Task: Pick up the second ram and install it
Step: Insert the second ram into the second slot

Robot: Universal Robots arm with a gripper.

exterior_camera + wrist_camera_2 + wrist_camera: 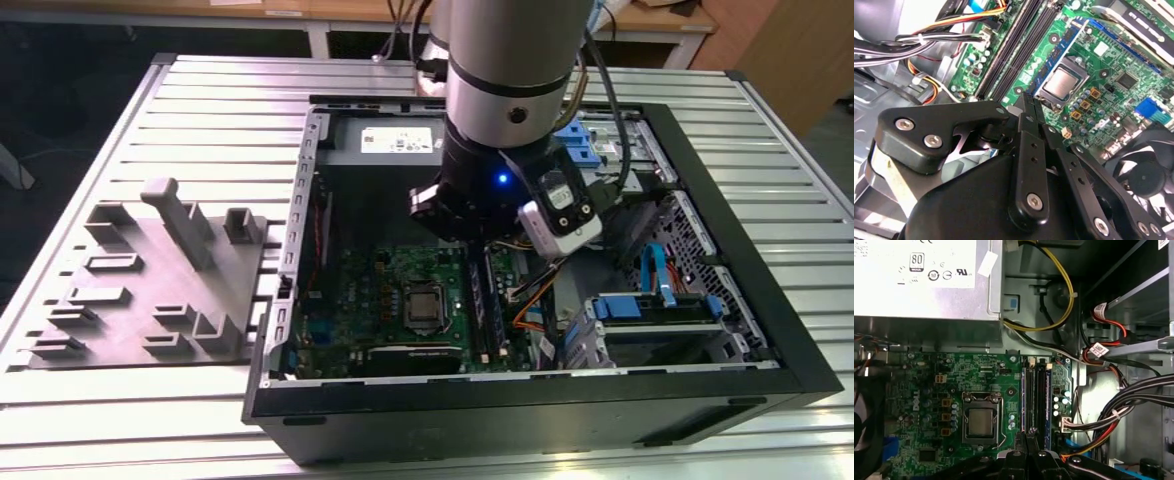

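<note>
The hand is seen low over the green board, inside the open case. Its two black fingers are pressed close together, and no gap is seen between the tips. The tips are set right at the long black slots on the board. A thin dark strip with a purple tint is seen standing on edge in line with the tips. It is taken to be the second ram. It cannot be told whether the ram is pinched by the tips or only touched from above. It also cannot be told whether it is pushed all the way down.

The work is judged to be far along. The picking up looks done, as the ram is at the board and not at the grey holder, which lies on the desk well apart from the board. Only the seating in the slot may be left undone.

The board is flat and shiny, dotted with small round and square parts. A smooth silver square socket is set near the board's middle. The slots are narrow, hard black plastic. The hand is dull black with bright round screw heads. The ram looks thin, flat and stiff. The holder is dull grey plastic, made of blocks and one tall post. The desk is made of pale ribbed metal slats. Soft tied wires are bunched beside the board.
</note>
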